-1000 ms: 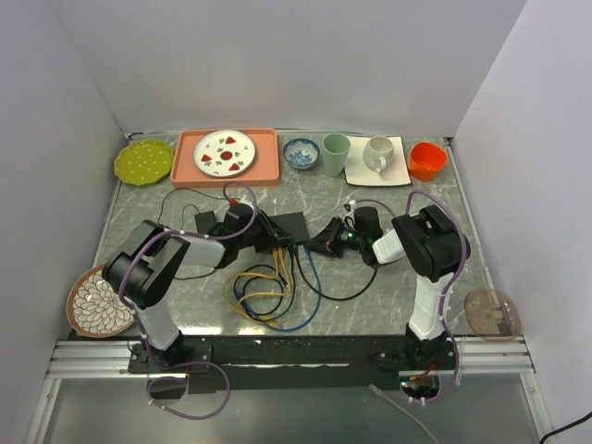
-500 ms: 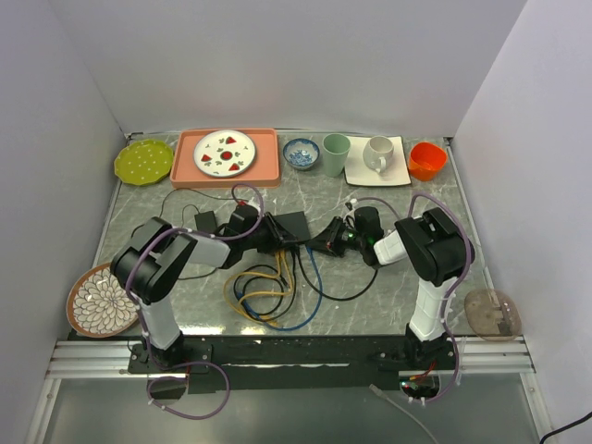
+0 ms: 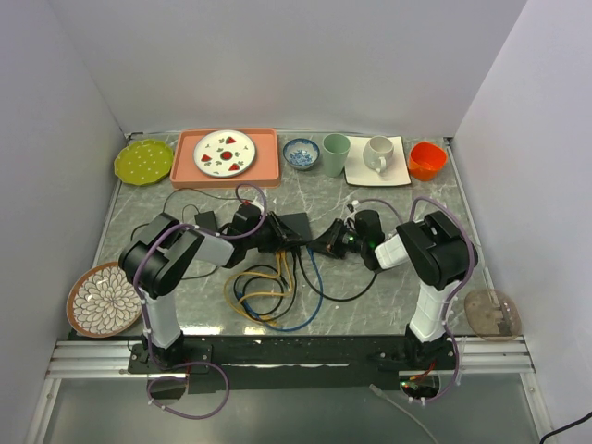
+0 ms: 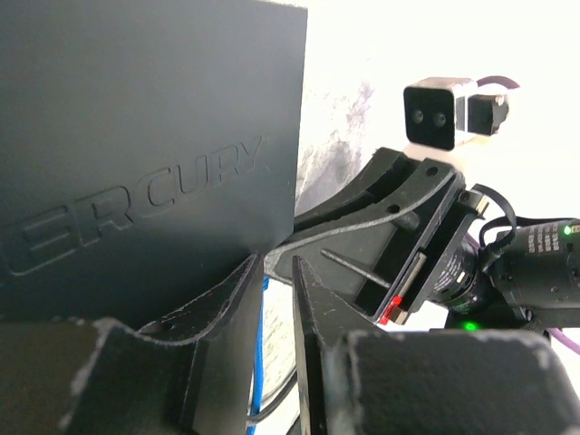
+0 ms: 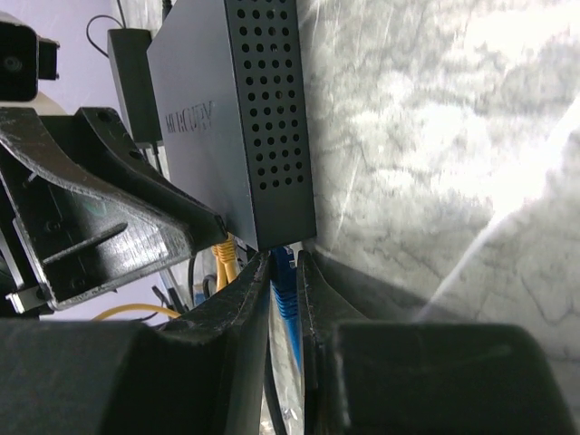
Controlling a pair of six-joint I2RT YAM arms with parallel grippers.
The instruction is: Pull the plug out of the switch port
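Marbled desk (image 3: 324,190): right end effector (image 5: 283,258) pinches the blue plug (image 5: 285,285), likely rigid; network switch (image 5: 217,136) may slide; left end effector (image 4: 277,263): hold unclear.

text: embossed "ERCURY" | on: top face of switch (image 4: 136,118) | note: leading letter cut off at frame edge

Matte black switch (image 5: 236,118), blue plug (image 5: 284,272), yellow cable (image 5: 223,254), grey marbled table (image 3: 314,190), salmon tray (image 3: 270,157), lime dotted plate (image 3: 144,162), orange bowl (image 3: 426,160)

Lab test cell: white enclosure walls (image 3: 277,65), aluminium rail (image 3: 92,356), marble-patterned tabletop (image 3: 388,310).
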